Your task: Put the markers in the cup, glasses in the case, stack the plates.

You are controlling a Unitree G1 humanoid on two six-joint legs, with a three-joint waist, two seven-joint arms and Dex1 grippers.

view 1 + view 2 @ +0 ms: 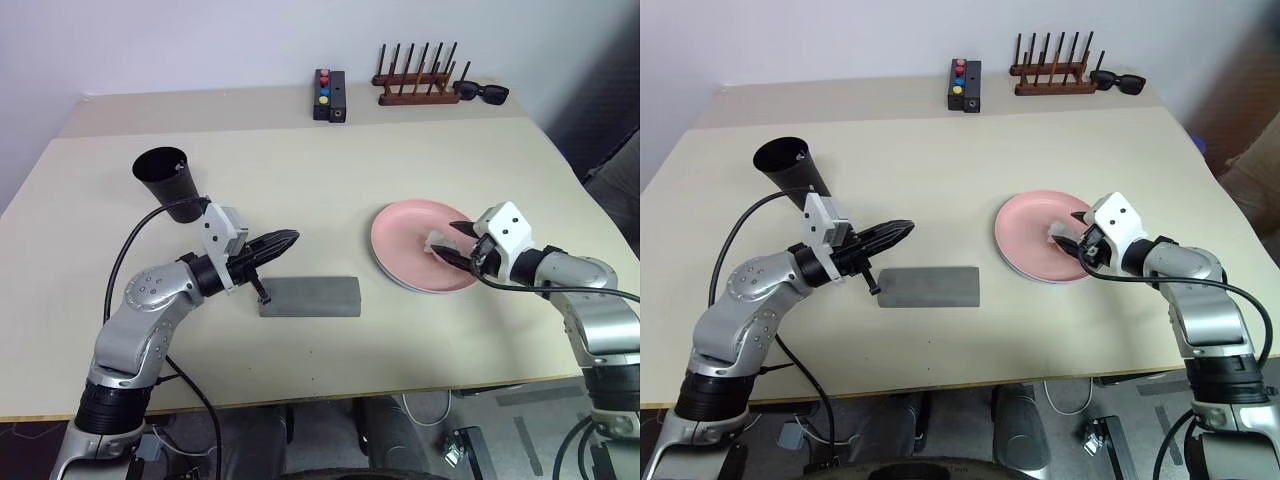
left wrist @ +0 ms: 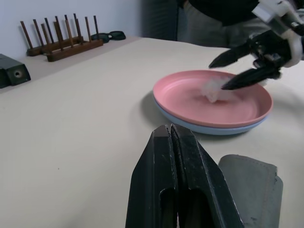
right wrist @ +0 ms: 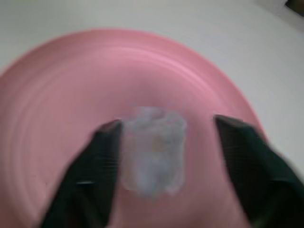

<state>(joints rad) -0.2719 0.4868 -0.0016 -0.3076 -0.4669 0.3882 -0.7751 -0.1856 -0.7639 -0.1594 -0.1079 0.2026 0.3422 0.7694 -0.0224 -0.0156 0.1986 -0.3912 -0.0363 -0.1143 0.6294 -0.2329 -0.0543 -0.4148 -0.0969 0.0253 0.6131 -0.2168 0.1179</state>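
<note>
We take the table (image 1: pixel 300 380) as the base and the grey case (image 1: pixel 309 297) as our landmark throughout. The plates (image 1: pixel 425 247) lie well to the right of the case: salmon pink on top of light blue, already stacked, flat, rims nested; being round, they have no long axis. We judge them light, stiff and rather slick plastic, best taken by pinching the rim, not from the flat centre. A small pale translucent lump (image 2: pixel 214 90) sits on the pink plate; we cannot tell what it is. The cup (image 1: pixel 171 184) stands behind and left of the case, upright with its mouth facing up, its taper running down to the base; it looks light and easy to tip, so it should be gripped around the wall near mid-height. The case itself lies closed and flat, long axis running left to right across the table; felt-like, soft-surfaced and not slippery, we would take it across its short width. The left gripper (image 1: pixel 283 240) hovers just above the case's left end, fingers pressed together on nothing, pointing toward the plates. The right gripper (image 1: pixel 457 244) is over the pink plate, right of the case, fingers (image 3: pixel 92 171) spread either side of the pale lump, holding nothing. Black sunglasses (image 1: pixel 482 93) rest far behind the case beside a wooden rack (image 1: pixel 418 80).
</note>
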